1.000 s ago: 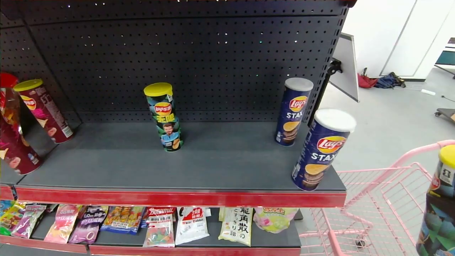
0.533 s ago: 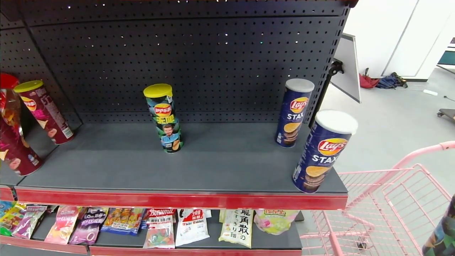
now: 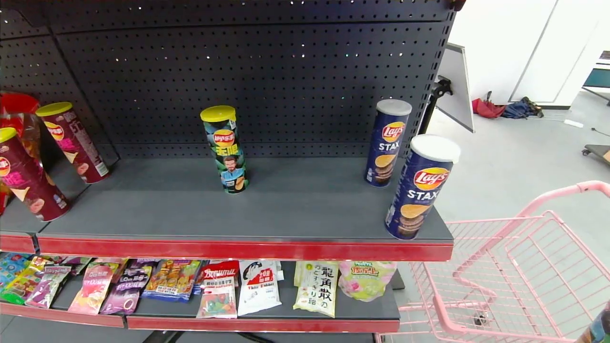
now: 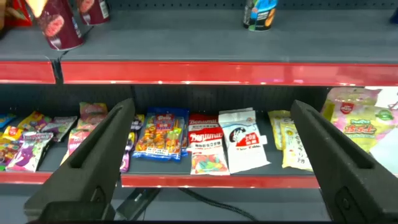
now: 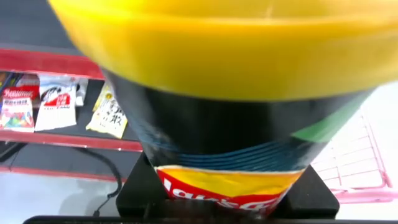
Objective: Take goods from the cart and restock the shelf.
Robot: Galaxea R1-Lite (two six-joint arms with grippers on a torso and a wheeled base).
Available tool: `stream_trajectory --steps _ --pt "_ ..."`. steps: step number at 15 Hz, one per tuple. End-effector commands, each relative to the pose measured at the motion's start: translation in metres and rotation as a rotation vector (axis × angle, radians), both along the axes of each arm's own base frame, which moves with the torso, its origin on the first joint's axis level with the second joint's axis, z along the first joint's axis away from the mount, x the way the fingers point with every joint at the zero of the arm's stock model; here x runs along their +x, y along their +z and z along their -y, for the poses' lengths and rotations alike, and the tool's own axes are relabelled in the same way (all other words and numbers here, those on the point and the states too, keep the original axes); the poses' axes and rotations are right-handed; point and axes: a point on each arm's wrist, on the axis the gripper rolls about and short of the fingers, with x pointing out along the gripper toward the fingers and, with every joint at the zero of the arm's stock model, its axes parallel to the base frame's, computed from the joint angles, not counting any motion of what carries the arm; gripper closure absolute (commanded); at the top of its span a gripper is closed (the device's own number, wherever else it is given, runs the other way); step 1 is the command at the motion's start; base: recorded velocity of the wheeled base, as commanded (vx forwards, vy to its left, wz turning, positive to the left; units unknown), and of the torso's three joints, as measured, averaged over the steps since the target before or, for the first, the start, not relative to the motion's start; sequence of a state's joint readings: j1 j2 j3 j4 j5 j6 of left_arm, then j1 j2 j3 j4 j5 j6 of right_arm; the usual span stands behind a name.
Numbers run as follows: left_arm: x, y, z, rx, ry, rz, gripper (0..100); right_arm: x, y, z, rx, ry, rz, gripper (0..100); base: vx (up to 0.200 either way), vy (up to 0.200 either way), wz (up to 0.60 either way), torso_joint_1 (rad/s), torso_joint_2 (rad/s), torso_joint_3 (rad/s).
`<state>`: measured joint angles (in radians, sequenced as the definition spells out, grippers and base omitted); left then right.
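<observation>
Right gripper (image 5: 227, 198) was clamped on a cylindrical chip can (image 5: 230, 124), a glossy dark tube with a smooth yellow plastic lid, down by the pink wire cart (image 3: 514, 267). Left gripper (image 4: 210, 109) held its matte black fingers (image 4: 93, 162) wide apart, facing crinkly snack bags (image 4: 205, 146) under the red-edged shelf (image 4: 186, 71).

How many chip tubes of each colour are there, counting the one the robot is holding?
Blue tubes: 2
Green tubes: 2, the shelf green tube and the held green tube
Maroon tubes: 2
Total: 6 in plain sight. A red-lidded container behind the maroon ones is half hidden, so it is not counted.
</observation>
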<state>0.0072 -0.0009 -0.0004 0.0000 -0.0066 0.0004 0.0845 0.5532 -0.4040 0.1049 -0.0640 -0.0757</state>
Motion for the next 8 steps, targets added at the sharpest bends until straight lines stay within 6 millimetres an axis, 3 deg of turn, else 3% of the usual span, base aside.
stream_trajectory --steps 1,8 --pt "0.0001 -0.0001 0.0 0.001 0.001 -0.001 0 -0.0004 0.0 0.0 -0.001 0.0 0.002 100 0.0 0.0 0.0 0.0 0.0 0.0" --pt "0.0 0.0003 0.0 0.003 -0.001 0.0 0 0.0019 -0.002 -0.0002 -0.004 0.002 -0.014 100 0.0 0.2 0.0 0.008 0.0 0.002"
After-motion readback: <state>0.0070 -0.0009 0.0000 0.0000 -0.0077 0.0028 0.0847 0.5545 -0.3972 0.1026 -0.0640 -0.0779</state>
